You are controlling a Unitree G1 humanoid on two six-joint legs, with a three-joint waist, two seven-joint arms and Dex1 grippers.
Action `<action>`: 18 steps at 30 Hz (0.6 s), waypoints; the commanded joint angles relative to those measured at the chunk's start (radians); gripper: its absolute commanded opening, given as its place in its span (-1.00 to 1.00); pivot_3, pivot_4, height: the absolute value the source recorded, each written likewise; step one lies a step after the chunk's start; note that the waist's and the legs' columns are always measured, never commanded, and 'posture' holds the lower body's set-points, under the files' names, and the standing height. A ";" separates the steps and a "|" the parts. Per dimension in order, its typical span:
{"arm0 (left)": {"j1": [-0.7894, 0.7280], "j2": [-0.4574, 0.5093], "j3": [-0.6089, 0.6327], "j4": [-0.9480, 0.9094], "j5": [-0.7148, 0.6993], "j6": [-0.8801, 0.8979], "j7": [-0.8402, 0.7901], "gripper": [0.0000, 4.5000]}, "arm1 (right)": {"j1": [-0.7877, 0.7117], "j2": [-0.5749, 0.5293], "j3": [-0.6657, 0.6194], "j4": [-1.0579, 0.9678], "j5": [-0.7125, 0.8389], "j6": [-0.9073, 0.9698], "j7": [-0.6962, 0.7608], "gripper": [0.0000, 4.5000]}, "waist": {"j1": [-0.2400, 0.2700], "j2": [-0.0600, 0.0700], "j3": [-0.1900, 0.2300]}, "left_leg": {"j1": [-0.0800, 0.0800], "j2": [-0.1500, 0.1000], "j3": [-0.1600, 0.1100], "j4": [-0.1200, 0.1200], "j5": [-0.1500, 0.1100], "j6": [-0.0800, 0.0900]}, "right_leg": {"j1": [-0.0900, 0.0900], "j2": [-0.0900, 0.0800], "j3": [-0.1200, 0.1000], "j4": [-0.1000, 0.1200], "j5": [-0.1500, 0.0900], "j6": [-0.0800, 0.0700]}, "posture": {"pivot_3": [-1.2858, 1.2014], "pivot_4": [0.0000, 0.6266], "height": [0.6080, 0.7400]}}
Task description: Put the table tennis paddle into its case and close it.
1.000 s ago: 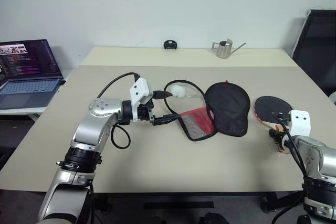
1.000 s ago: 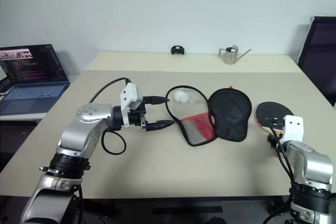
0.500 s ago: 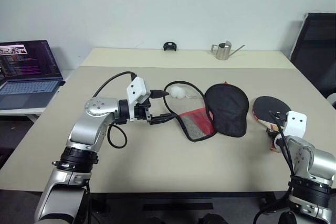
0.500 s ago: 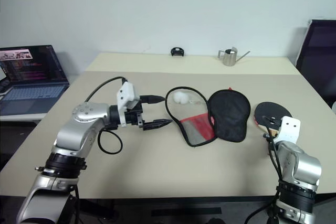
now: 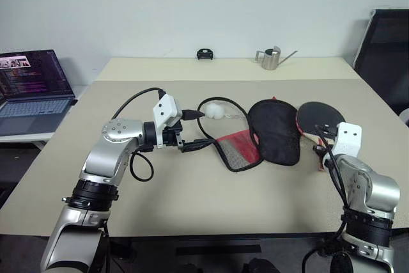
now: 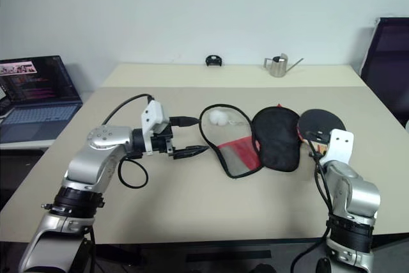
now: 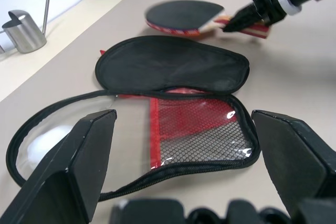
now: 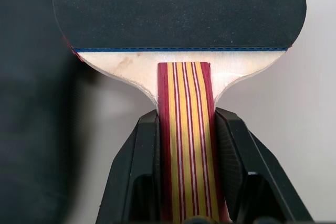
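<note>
One black-faced, red-edged wooden paddle (image 5: 317,117), handle pinched in the right jaws, lies right of the open black-and-red fabric case (image 5: 255,139); left jaws spread wide.

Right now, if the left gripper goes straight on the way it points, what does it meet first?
Probably the open black and red fabric case: the open left gripper points level at its zipper rim and mesh pocket. Height over the table is unclear, so it may pass just above.

Open dark laptop (image 5: 32,91) with lit screen on a low side surface left of the wide beige table (image 5: 192,215). Far edge — small steel watering can (image 5: 271,59), small black object (image 5: 204,54). Black office chair (image 5: 386,55) — right.
</note>
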 commanded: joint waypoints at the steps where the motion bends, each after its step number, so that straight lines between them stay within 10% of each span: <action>1: -0.008 0.012 0.027 -0.017 -0.004 -0.020 0.001 1.00 | -0.045 -0.009 0.008 -0.078 0.003 -0.020 0.000 -0.52 | 0.000 0.000 0.000 | -0.001 0.000 0.000 0.000 0.000 0.000 | 0.000 0.000 0.000 0.000 0.000 0.000 | 0.03 -0.52 1.00; 18: -0.012 0.000 0.019 -0.017 0.002 -0.028 0.006 1.00 | -0.210 0.199 0.101 0.081 0.002 -0.059 -0.057 -0.52 | -0.002 0.000 0.000 | -0.001 0.000 0.000 -0.001 0.000 0.000 | -0.001 0.000 0.000 -0.001 0.000 0.000 | 0.03 -0.52 1.00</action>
